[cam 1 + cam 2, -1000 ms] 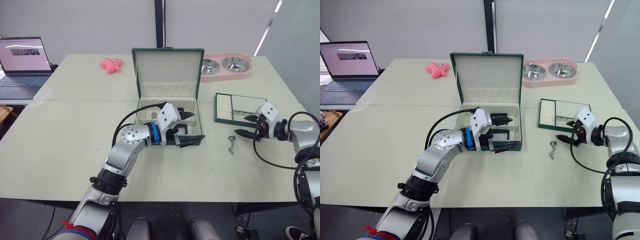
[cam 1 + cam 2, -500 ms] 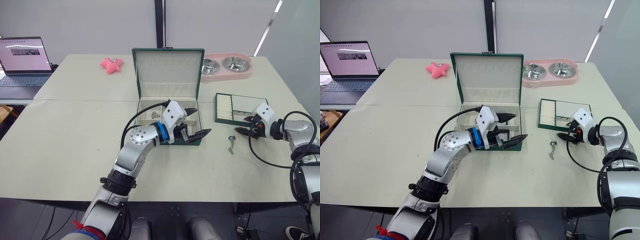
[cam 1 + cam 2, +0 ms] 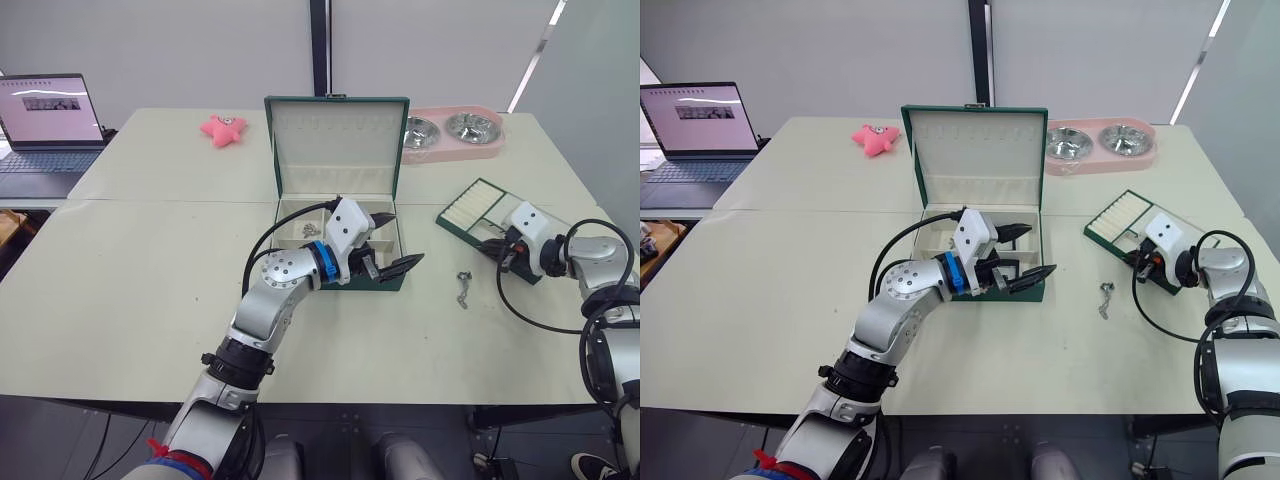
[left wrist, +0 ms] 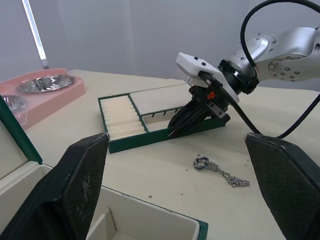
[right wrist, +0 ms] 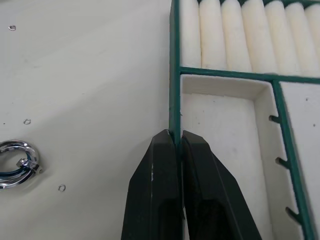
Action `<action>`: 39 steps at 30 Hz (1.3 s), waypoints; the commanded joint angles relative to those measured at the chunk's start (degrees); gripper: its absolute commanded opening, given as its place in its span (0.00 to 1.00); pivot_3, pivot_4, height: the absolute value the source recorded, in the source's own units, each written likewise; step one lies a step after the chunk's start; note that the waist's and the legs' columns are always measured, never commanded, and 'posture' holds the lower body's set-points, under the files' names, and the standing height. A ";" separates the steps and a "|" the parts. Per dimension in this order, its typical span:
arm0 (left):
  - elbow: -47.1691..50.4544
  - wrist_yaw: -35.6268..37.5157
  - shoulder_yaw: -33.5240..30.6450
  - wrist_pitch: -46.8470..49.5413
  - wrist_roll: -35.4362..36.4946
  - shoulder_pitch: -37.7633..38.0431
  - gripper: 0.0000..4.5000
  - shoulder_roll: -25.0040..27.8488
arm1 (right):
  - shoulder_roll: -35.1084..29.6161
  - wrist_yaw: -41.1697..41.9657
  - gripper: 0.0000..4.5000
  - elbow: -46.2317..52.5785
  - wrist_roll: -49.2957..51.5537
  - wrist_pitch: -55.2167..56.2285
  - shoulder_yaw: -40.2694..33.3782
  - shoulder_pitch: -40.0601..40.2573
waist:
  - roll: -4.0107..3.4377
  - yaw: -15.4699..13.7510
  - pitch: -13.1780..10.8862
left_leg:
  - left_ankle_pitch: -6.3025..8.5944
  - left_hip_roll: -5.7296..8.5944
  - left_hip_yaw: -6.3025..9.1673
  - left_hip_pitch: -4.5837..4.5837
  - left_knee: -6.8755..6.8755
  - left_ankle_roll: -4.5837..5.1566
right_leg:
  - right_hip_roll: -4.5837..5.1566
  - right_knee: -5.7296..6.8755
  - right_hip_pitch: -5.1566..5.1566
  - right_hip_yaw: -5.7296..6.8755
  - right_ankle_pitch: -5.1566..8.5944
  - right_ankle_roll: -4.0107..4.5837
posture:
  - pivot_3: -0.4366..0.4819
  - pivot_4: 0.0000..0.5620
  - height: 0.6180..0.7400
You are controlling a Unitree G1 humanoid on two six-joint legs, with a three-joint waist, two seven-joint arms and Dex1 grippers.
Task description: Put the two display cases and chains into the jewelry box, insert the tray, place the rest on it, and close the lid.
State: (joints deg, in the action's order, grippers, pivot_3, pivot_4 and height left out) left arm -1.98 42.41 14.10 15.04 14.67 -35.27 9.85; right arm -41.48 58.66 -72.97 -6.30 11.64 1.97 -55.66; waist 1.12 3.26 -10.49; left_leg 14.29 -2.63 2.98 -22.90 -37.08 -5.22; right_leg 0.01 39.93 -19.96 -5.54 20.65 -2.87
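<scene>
While right pincer clamps the tray rim, you've one chain on the tabletop.
Left pincer spread wide over the jewelry box.

The two eye views look forward and down from the head over the whole worktop, and both take in the open jewelry box at the middle and the tray to the right. The left wrist view sits low by the box's right wall and faces right along the worktop to the tray, the right hand on its rim and a chain lying nearer. The right wrist view looks from very close at the tray's rim pinched between its own fingers.
</scene>
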 commanded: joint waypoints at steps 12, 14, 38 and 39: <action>1.51 -0.52 -1.34 -0.56 0.48 -1.26 1.00 -0.68 | -1.37 2.26 0.00 -0.37 0.02 -1.37 -1.03 -2.51 | 0.00 0.00 0.00 | 0.00 0.00 0.00 0.00 0.00 0.00 | 0.00 0.00 0.00 0.00 0.00 0.00 | 0.48 0.27 1.00; 1.28 -0.35 -1.57 -0.91 0.49 -1.05 1.00 -0.78 | -1.35 3.42 0.00 -0.11 1.87 -2.95 -2.67 -3.27 | 0.00 0.00 0.00 | 0.00 0.00 0.00 0.00 0.00 0.00 | 0.00 0.00 0.00 0.00 0.00 0.00 | 0.48 0.27 1.00; 13.11 2.84 -9.10 -1.41 5.49 14.05 1.00 8.94 | -16.33 18.69 0.00 69.30 20.65 -42.08 -9.88 24.56 | -0.12 -1.40 -0.04 | 0.01 0.00 0.07 -0.09 0.02 0.02 | 0.04 -0.01 -0.09 0.03 0.00 0.00 | 0.48 0.27 1.00; 13.56 3.04 -9.71 -1.71 5.88 15.00 1.00 9.34 | -17.07 18.53 0.00 73.48 22.48 -44.87 -10.67 26.30 | -0.12 -1.38 -0.04 | 0.02 0.00 0.07 -0.09 0.02 0.03 | 0.04 0.00 -0.08 0.04 0.00 0.00 | 0.48 0.27 1.00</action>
State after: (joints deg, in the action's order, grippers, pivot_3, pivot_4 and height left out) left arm 8.71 44.70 6.01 14.52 18.84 -20.91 18.76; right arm -56.58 77.24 -8.02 12.14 -28.77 -5.06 -29.76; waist 0.99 1.87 -10.53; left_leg 14.32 -2.64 3.06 -22.99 -37.05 -5.16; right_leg 0.03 39.93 -20.04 -5.50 20.65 -2.87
